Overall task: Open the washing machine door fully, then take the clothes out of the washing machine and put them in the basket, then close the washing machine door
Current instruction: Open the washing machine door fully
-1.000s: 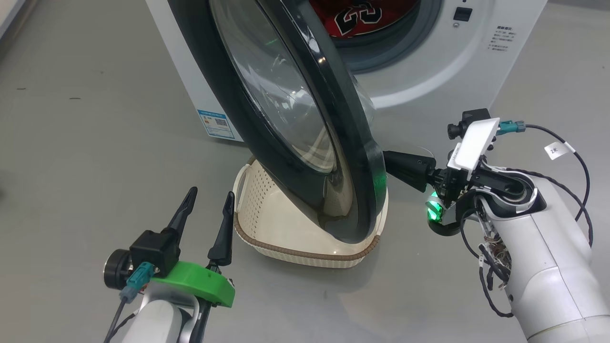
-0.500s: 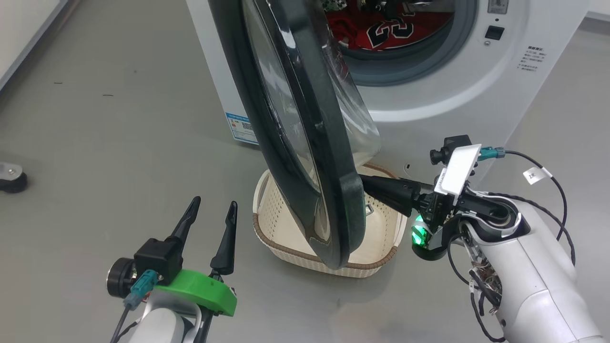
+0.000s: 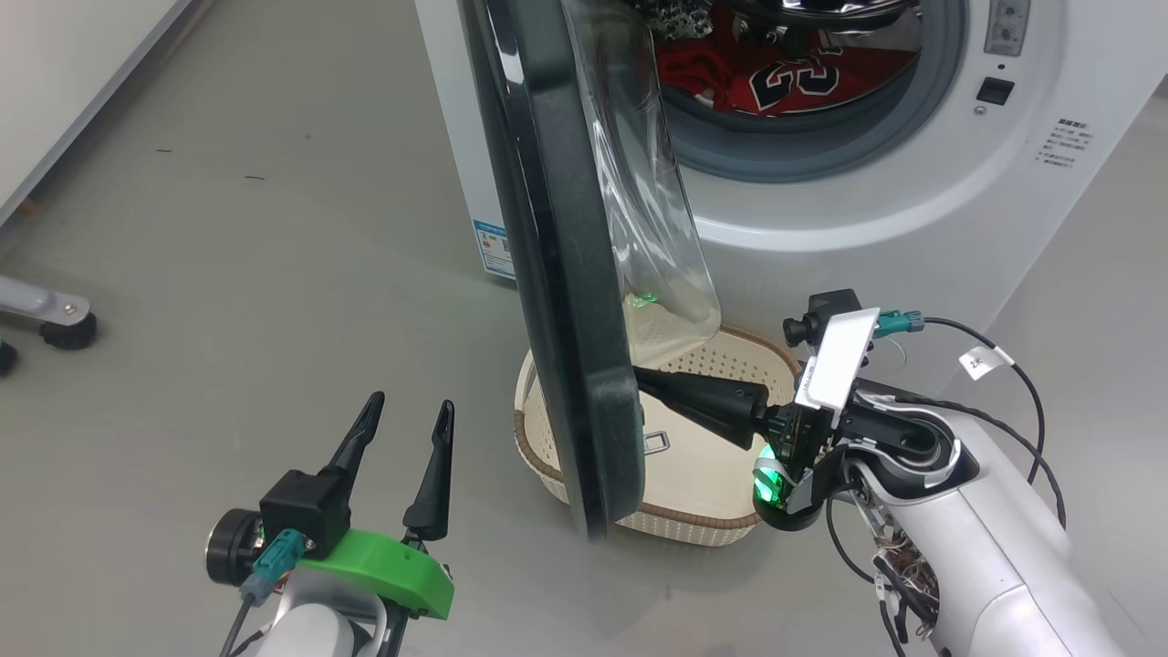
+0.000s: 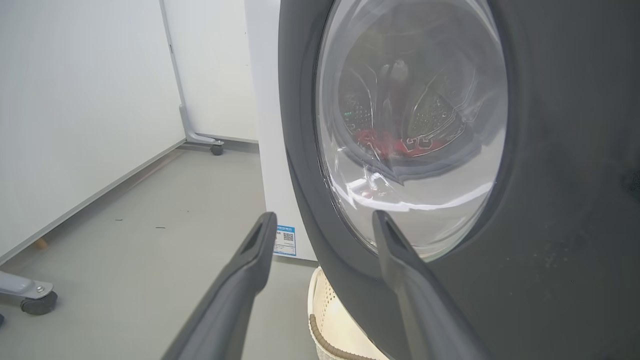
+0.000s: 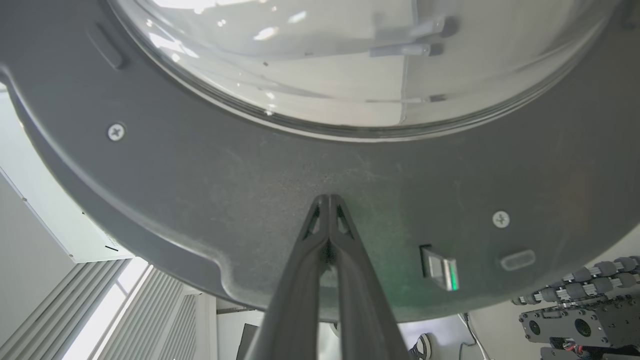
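Although its blue sticker [image 3: 494, 249] is too small to read, I make out 23 on the red jersey [image 3: 801, 80] inside the washing machine [image 3: 912, 210]. The door [image 3: 566, 274], swung wider than a second ago, hides part of the basket [image 3: 693, 527]. My right gripper [image 3: 650, 383], pinched together, presses its inner face; my left gripper [image 3: 411, 402] hangs splayed.

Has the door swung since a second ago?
Yes. Against the basket, the door has swung left, further open: its lower edge was over the basket's right rim, now over its left part.
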### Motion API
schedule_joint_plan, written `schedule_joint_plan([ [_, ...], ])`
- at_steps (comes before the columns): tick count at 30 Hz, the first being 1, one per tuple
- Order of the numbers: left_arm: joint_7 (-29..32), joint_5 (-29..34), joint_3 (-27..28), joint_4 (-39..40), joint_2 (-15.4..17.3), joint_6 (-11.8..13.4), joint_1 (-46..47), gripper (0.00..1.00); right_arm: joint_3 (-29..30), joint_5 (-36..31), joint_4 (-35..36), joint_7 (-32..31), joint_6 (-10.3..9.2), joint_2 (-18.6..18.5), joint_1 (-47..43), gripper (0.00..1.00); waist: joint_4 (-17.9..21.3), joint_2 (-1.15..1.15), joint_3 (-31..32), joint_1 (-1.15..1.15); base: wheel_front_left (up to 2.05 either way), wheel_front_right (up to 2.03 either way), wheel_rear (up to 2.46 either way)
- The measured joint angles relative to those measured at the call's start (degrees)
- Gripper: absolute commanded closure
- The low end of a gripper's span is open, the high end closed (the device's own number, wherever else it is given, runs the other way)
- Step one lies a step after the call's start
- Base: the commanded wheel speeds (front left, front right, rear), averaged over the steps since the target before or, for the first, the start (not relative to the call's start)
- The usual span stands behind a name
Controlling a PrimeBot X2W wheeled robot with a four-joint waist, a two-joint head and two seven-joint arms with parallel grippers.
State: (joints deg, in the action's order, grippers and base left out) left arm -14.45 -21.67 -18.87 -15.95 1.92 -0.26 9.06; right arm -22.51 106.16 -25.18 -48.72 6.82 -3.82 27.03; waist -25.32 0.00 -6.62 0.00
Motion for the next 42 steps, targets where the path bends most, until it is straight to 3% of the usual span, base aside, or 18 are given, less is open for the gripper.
schedule_joint_plan([
  [17,0.0,0.0,0.4,0.5,0.0,0.5,-0.7,0.00,-6.5,3.8,2.5,3.6,0.15,0.0,-0.3,1.00,-1.1,0.00,-0.3,0.00,0.00,0.00,0.00],
  [25,0.0,0.0,1.1,0.9,0.0,1.0,-0.9,0.00,-6.1,4.8,3.3,6.2,0.15,0.1,-0.5,1.00,-0.6,0.00,-0.3,0.00,0.00,0.00,0.00],
  [35,0.0,0.0,2.1,1.5,0.1,1.1,-1.4,0.00,1.8,6.5,7.9,12.2,0.15,0.2,-2.0,1.00,1.2,0.00,-0.5,0.00,0.00,0.00,0.00],
  [42,0.0,0.0,2.4,1.6,0.1,1.5,-1.6,0.00,9.7,3.7,13.2,18.1,0.15,-0.1,-5.6,1.00,3.0,0.00,-0.8,0.00,0.00,0.00,0.00],
])
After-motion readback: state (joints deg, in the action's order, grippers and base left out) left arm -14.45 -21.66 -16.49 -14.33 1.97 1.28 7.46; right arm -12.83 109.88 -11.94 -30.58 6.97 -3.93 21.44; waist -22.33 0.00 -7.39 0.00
